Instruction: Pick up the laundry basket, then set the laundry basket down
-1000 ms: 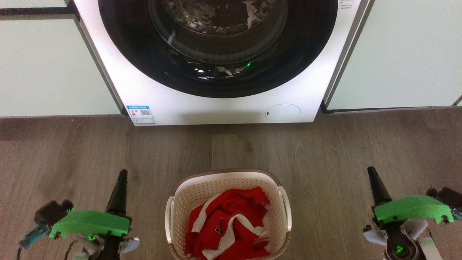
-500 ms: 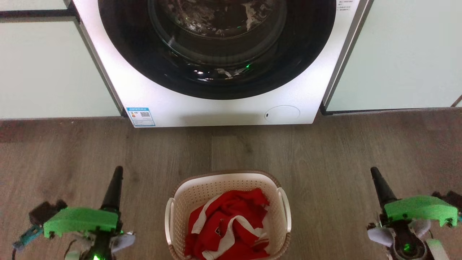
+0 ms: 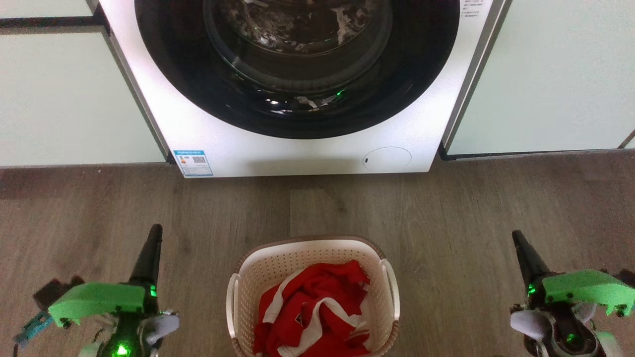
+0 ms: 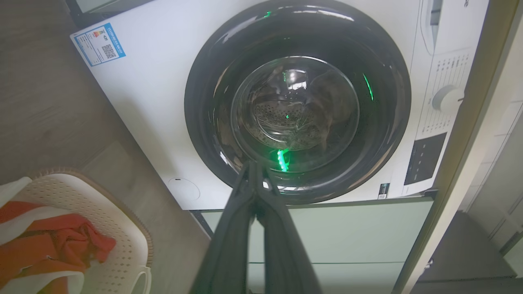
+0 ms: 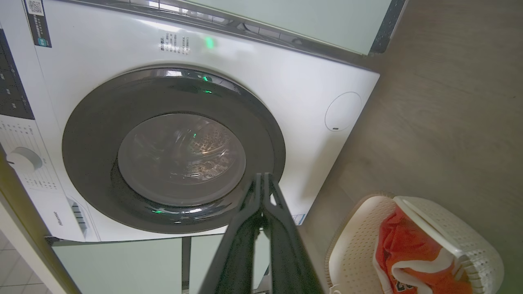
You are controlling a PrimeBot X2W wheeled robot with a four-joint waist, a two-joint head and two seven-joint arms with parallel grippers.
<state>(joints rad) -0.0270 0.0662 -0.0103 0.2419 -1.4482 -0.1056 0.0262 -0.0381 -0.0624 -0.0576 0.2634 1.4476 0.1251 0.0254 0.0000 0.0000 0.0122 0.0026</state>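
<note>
Nearest the robot, the laundry basket point(image 3: 278, 263) stands on the floor point(image 3: 446, 208), a red garment point(image 3: 312, 302) inside, its handles facing the left claw point(image 3: 153, 238) and right claw point(image 3: 520, 243). Both claws are closed, empty and well apart from it, which fits a basket awaiting lift or one already set down. Beyond stands the washing machine point(image 3: 307, 151).

Head downward; wrists toward washing machine point(image 4: 155, 102)

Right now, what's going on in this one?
Nothing is being held. The laundry basket sits on the wooden floor in front of the washing machine, with a red and white garment inside. The left gripper and right gripper hover either side of it, both shut and apart from its handles.
</note>
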